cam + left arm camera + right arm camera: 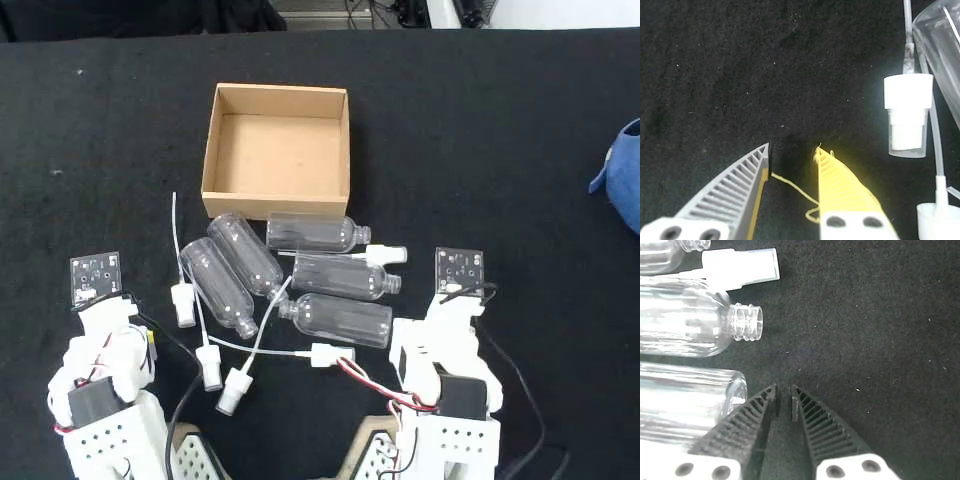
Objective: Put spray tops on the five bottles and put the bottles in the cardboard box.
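Seen from above, two white robot arms (440,390) sit at the bottom edge of a black table (500,130), one at lower left and one at lower right. The left hand (792,155) hangs over bare table with its fingers apart and nothing between them. A white spray top (907,115) lies near it. The right hand (783,396) has its fingers nearly together, with only a thin slit between them, and grips nothing. It is just beside the base of a clear bottle (690,410).

In the lower middle of the frame, between and just beyond the arms, five clear plastic bottles (340,318) lie on their sides in a loose cluster, their necks open. Five white spray tops (236,390) with thin tubes lie loose around them, four toward the lower left and centre and one at the cluster's right.

Beyond the bottles, at upper centre, stands the open cardboard box (275,205), its brown floor showing and its front wall just beside the nearest bottles.
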Action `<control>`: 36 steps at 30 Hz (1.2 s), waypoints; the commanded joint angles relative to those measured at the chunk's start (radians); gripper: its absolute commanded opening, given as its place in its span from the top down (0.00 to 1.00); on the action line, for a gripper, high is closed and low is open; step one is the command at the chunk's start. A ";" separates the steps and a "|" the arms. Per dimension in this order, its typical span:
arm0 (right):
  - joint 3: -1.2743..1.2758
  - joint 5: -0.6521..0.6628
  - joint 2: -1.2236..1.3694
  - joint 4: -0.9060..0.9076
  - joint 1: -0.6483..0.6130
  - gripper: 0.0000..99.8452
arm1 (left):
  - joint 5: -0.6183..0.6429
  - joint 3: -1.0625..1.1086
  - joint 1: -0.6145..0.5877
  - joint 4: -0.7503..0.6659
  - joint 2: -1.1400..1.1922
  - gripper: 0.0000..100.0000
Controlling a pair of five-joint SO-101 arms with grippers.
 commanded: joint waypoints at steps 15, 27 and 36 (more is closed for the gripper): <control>-0.005 0.008 -0.097 0.006 0.017 0.98 | -0.005 0.021 -0.004 0.012 -0.011 0.97; -0.005 0.008 -0.097 0.006 0.017 0.98 | -0.012 0.016 -0.048 -0.227 -0.014 0.97; -0.005 0.000 -0.097 0.006 0.012 0.98 | -0.008 0.007 0.035 -0.508 -0.012 0.84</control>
